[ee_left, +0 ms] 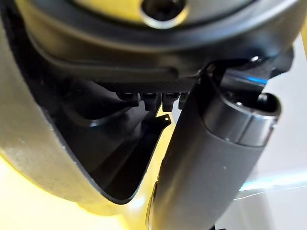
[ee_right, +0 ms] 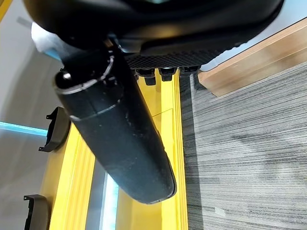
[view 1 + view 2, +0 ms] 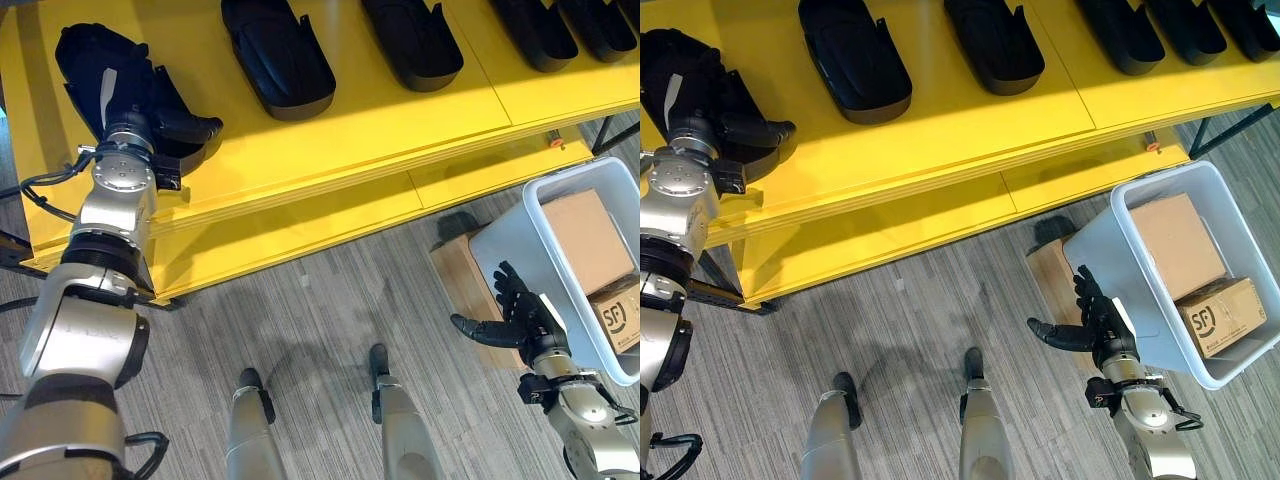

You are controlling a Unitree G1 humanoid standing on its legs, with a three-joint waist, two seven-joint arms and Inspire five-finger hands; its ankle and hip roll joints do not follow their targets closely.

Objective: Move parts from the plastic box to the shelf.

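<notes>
One black part [image 3: 95, 60] rests on the yellow shelf [image 3: 400, 110] under the left hand [image 3: 165, 125], which is open and not clasping it. Right hand [image 3: 515, 318] hangs open beside the plastic box [image 3: 505, 245].

I see one printed mark: dark letters on the side of the smaller cardboard box [image 3: 1223, 318], which lies in the plastic box [image 3: 1108, 255].
</notes>
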